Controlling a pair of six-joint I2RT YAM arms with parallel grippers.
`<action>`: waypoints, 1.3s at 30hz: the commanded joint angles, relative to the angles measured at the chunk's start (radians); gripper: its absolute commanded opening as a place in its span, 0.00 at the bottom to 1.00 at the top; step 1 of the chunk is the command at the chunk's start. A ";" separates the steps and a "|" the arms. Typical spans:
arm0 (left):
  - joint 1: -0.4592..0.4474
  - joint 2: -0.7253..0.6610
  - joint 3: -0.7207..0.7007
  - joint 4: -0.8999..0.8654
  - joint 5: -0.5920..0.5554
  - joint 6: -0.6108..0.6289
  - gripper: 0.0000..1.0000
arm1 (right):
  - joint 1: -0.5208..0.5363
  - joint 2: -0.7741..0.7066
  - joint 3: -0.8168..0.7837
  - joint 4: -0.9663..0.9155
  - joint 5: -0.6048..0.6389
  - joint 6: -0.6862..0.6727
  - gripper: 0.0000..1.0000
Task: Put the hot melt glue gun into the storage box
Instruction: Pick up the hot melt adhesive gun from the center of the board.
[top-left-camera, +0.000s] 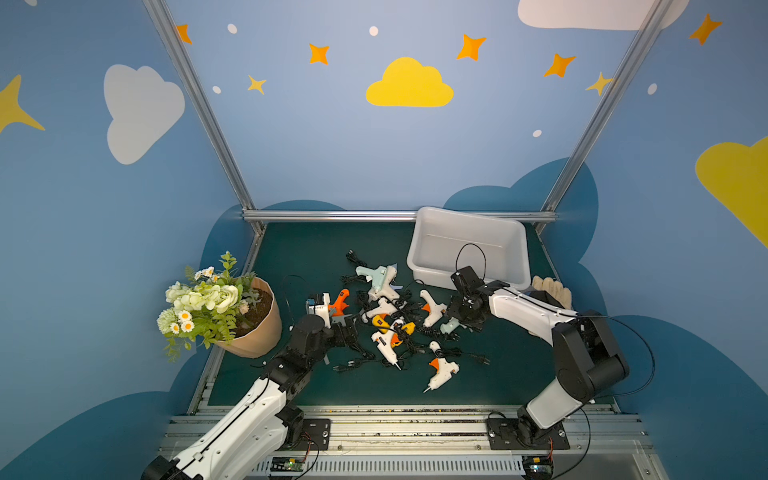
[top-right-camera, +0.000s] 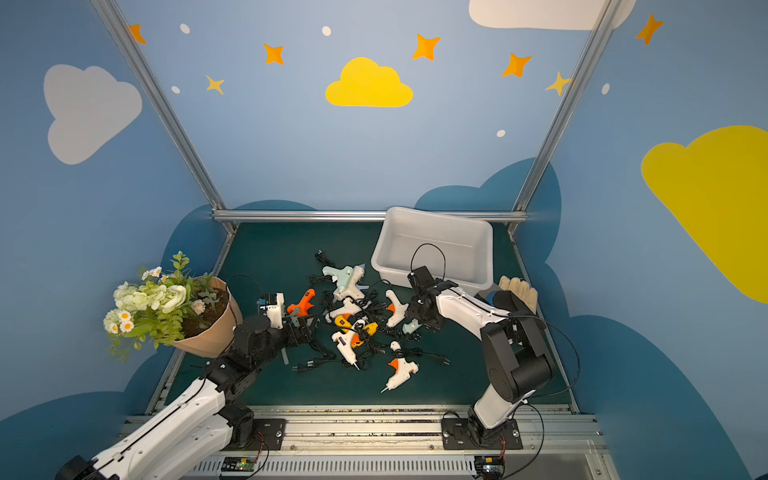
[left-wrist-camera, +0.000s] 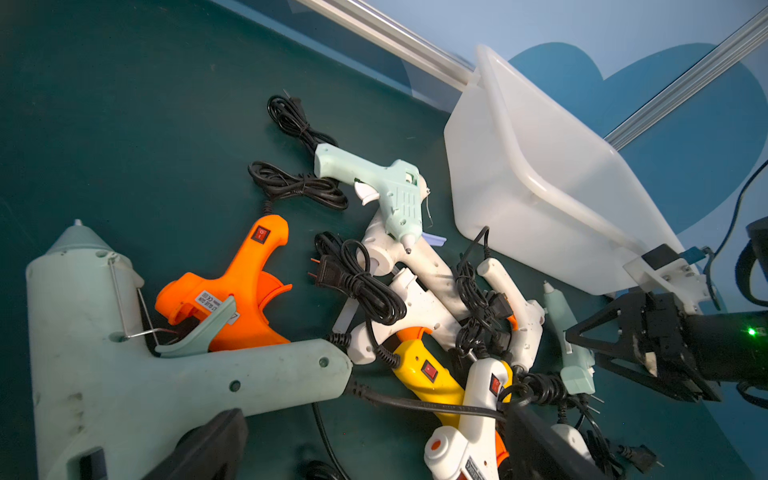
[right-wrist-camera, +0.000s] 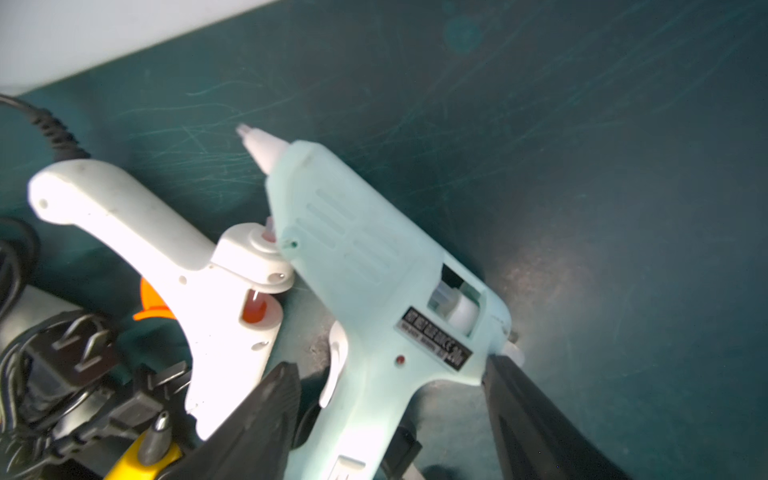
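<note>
Right wrist view: my right gripper (right-wrist-camera: 388, 365) stands open astride the mint glue gun (right-wrist-camera: 374, 270), lying on the tabletop (right-wrist-camera: 582, 166) just this side of the storage box (top-left-camera: 457, 237); I should close squarely, avoiding the cords (right-wrist-camera: 54, 129).

On the green worktop (top-left-camera: 311, 249), corded glue guns (top-left-camera: 390, 316) lie tangled centrally. The storage box (top-left-camera: 469, 232) sits at one o'clock, a flowerpot (top-left-camera: 257, 332) at nine.
</note>
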 joint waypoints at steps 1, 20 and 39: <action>-0.002 0.000 0.032 0.018 0.023 0.016 1.00 | 0.005 0.031 -0.036 -0.004 -0.026 0.032 0.71; -0.001 -0.053 0.028 -0.002 0.007 0.020 1.00 | 0.056 -0.043 -0.118 -0.024 0.010 0.058 0.69; -0.001 -0.060 0.030 0.005 -0.037 0.001 1.00 | 0.096 -0.279 -0.115 -0.035 0.117 -0.002 0.04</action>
